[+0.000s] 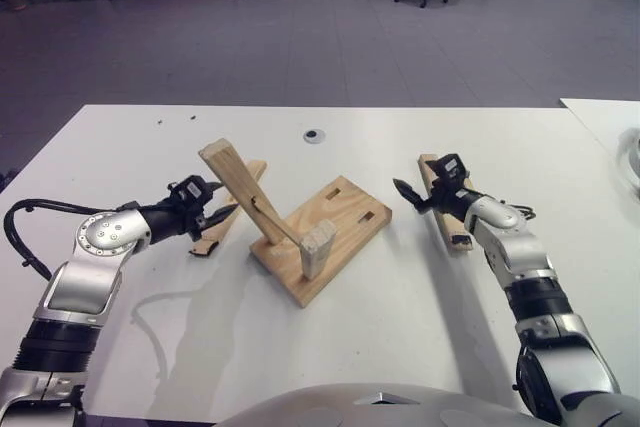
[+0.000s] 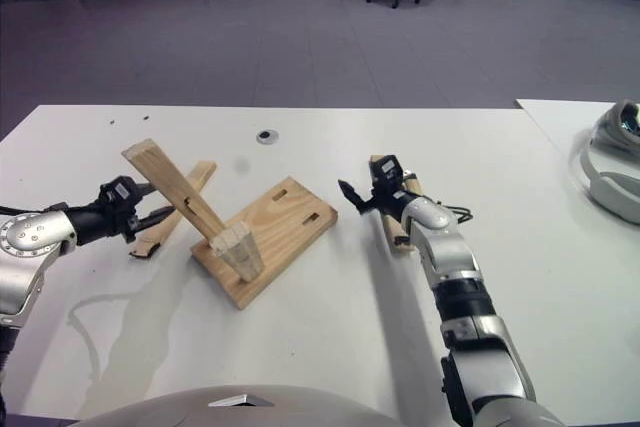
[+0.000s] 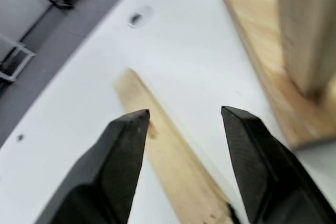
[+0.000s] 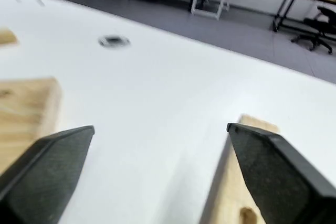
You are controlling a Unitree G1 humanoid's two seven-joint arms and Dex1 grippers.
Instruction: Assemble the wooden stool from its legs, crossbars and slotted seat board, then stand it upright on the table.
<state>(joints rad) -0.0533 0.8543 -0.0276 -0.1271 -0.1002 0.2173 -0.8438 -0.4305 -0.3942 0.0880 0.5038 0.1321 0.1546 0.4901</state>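
Note:
The slotted seat board (image 1: 335, 222) lies flat mid-table. A wooden leg (image 1: 243, 190) stands tilted in it, with a crossbar joining it to a second standing leg. A loose wooden leg (image 1: 240, 199) lies on the table left of the board. My left gripper (image 1: 224, 213) hovers open over this leg's near end, and the leg (image 3: 173, 166) runs between the fingers (image 3: 126, 150). Another loose wooden piece (image 1: 438, 197) lies right of the board. My right gripper (image 1: 404, 191) is open just left of that piece (image 4: 241, 182), pointing toward the table's far edge.
A small round grommet (image 1: 315, 135) sits in the white table (image 1: 150, 147) behind the board. A white headset (image 2: 610, 162) rests on a neighbouring table at the far right. Chairs and table frames stand far behind on the floor.

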